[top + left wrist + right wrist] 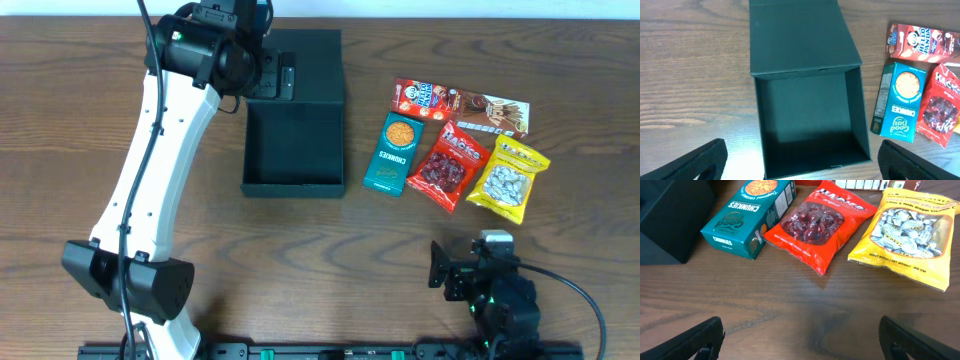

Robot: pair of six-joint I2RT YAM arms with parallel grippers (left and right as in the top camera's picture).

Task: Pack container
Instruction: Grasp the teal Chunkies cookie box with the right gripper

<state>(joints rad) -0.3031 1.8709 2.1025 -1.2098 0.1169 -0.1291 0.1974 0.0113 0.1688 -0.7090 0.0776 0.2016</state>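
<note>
The black container (295, 145) stands open and empty in the middle of the table, its flap lid (312, 62) folded flat behind it. My left gripper (801, 150) hangs above the container (810, 120), open, with nothing held. In the overhead view the left gripper (268, 72) is over the lid. Four snacks lie to the right: a teal biscuit box (394, 152), a red packet (448, 165), a yellow packet (510, 178) and a red carton (455, 103). My right gripper (800, 330) is open over bare wood, short of the red packet (817, 222).
The left arm (150, 170) slants across the table's left half from its base (130, 285). The right arm's base (500, 300) sits at the front right. The snacks lie packed side by side, the teal box (747, 217) closest to the container's corner (670, 215).
</note>
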